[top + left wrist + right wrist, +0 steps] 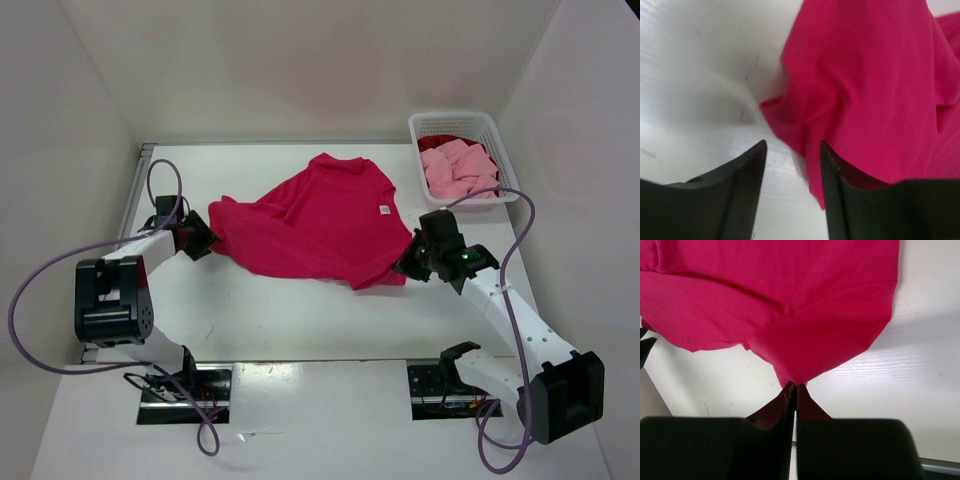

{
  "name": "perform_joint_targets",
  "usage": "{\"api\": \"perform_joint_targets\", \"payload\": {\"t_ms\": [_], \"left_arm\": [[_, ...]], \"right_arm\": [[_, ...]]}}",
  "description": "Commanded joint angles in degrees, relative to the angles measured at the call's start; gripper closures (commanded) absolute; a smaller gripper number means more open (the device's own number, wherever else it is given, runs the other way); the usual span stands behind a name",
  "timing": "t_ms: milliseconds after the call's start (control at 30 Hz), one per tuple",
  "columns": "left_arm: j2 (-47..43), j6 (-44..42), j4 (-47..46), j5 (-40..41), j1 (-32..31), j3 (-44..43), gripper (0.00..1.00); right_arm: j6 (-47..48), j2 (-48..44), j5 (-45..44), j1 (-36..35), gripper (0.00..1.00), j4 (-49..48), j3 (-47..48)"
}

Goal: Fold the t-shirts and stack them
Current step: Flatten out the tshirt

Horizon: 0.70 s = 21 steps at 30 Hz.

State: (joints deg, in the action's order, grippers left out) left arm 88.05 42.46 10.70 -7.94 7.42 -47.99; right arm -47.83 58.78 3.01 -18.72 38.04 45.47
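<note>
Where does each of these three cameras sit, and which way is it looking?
Top camera: above and behind the robot, looking down at the table, crimson shirt and basket; left arm and right arm show.
Left wrist camera: on the left arm, looking past its open left gripper at the shirt's edge.
Right wrist camera: on the right arm, looking past its right gripper, shut on a shirt corner.
Shared: all three see the crimson shirt and table.
</note>
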Motion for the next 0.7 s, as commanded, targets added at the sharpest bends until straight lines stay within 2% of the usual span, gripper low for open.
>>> {"api": "perform_joint_targets", "payload": {"t_ms": [0, 67, 167, 200, 300, 433, 533, 633, 667], "left_arm": [[4.75, 1.74, -6.65, 1.61, 0.31, -2.11, 0.49], [7.73, 2.27, -6.66, 2.85, 0.31, -3.69, 0.58], [10.12, 2.28, -7.18, 4.24, 0.31, -5.53, 0.66], [10.73, 2.28, -7.18, 4.78, -0.21, -5.54, 0.81], [8.64, 1.76, -5.17, 4.78, -0.21, -6.94, 0.98], [-1.61, -0.45, 2.55, 3.47, -0.21, -10.19, 1.0], [-9.0, -2.81, 12.21, 1.36, -0.21, -12.21, 1.0], [-15.07, -5.62, 23.64, 1.97, -0.21, -16.95, 1.0], [-15.88, -6.41, 30.45, 2.66, -0.21, -18.97, 1.0]], "right_arm": [[1.25, 0.63, 0.33, 0.35, 0.98, -2.09, 0.14], [1.25, 1.16, 0.86, 0.35, 0.98, -2.62, 0.14], [1.25, 1.68, 0.86, 0.35, 0.97, -2.62, 0.14], [1.25, 1.68, 0.86, 0.35, 0.97, -2.62, 0.14], [1.25, 1.68, 0.86, 0.35, 0.97, -2.62, 0.14], [2.3, 1.68, 0.86, 0.35, 0.97, -3.15, 0.76], [3.62, 1.68, 2.17, 0.97, 0.97, -3.76, 1.28], [5.29, 1.68, 2.97, 2.72, 0.97, -4.38, 2.33], [5.29, 1.68, 2.97, 2.72, 0.97, -4.38, 2.86]]}}
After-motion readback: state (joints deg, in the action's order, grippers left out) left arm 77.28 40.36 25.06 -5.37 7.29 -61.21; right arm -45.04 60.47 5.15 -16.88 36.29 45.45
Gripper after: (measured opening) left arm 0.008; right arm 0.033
